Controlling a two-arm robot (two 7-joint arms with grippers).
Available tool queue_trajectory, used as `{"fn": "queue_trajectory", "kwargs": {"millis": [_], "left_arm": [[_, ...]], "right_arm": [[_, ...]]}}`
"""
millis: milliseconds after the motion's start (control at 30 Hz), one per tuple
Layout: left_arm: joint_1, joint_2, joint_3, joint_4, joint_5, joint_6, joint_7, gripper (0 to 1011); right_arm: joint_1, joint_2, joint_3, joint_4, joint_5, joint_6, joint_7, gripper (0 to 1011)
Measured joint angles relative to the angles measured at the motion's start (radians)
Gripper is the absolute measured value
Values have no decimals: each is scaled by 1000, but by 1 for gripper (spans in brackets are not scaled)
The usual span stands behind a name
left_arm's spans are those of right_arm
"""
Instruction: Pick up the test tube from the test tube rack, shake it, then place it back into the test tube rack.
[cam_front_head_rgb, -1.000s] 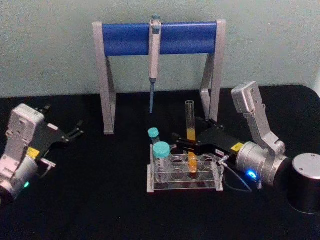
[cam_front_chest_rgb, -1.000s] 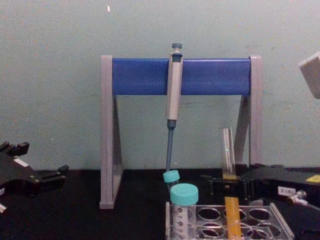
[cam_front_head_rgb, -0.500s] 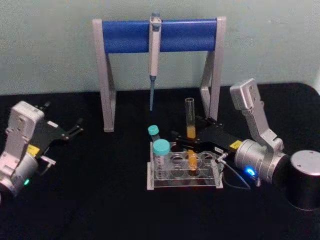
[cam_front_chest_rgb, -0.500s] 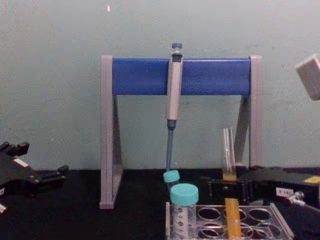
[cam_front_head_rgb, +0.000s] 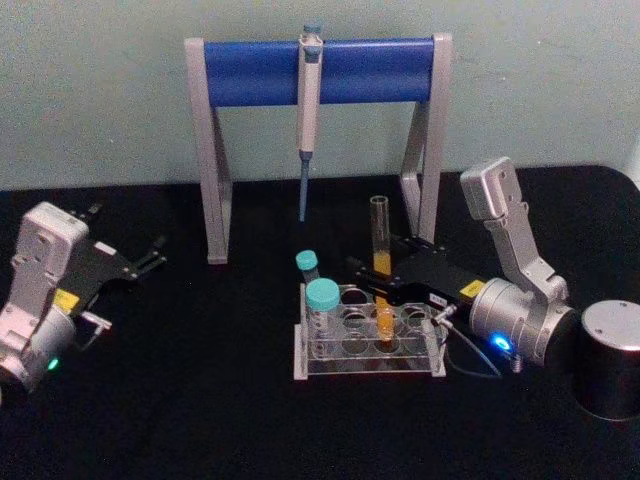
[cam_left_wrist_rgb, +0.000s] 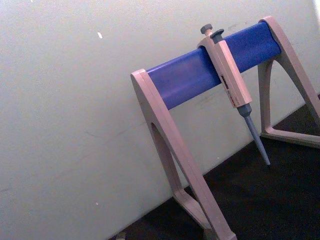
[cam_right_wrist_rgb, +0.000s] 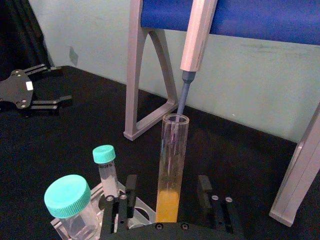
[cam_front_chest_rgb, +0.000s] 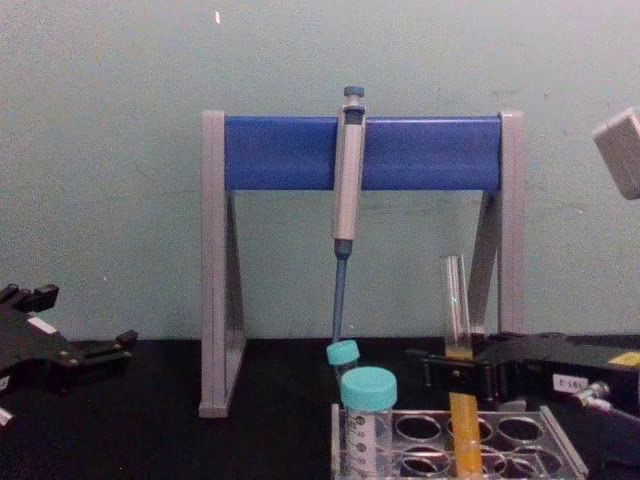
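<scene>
You are working with the right gripper (cam_right_wrist_rgb: 167, 186), which is lying low over the back of the test tube rack (cam_front_head_rgb: 340, 370). Its jaws are standing open: 1 finger (cam_right_wrist_rgb: 131, 189) is sitting on each side of the test tube (cam_right_wrist_rgb: 172, 150), with a gap showing on both sides, so it is gripping nothing. The tube is standing upright in a hole just right of the rack's middle. The 2 teal-capped vials (cam_front_head_rgb: 322, 295) are occupying the rack's left end.

Judging from this, you are about to grasp:
- Be centring the tube between the fingers before closing, so neither one is pushing it against the hole.
- Be lifting straight up until the bottom clears the top plate.
- The tube is uncapped, so be shaking gently, mouth up.

The left gripper (cam_front_head_rgb: 155, 257) is sitting parked at the table's left, jaws apart.
</scene>
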Motion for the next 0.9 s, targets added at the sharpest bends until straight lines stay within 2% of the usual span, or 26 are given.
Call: {"fn": "queue_trajectory", "kwargs": {"millis": [33, 200, 233, 267, 367, 400, 600, 900], "left_arm": [[0, 0, 0, 0, 0, 0, 0, 1001], [0, 0, 0, 0, 0, 0, 0, 1001], [0, 0, 0, 0, 0, 0, 0, 1001], [0, 0, 0, 0, 0, 0, 0, 1001], [0, 0, 0, 0, 0, 0, 0, 1001], [0, 0, 0, 0, 0, 0, 0, 1002], [0, 0, 0, 0, 0, 0, 0, 1001], [0, 0, 0, 0, 0, 0, 0, 1001]], "right_arm": [[0, 0, 0, 0, 0, 0, 0, 764], [-1, 0, 0, -1, 0, -1, 0, 618], [-1, 0, 0, -1, 0, -1, 0, 618], [-1, 0, 0, -1, 0, -1, 0, 547], [-1, 0, 0, -1, 1, -1, 0, 485], [-1, 0, 0, -1, 1, -1, 0, 424], [-1, 0, 0, -1, 1, -1, 0, 247], [-1, 0, 0, -1, 2, -1, 0, 225]]}}
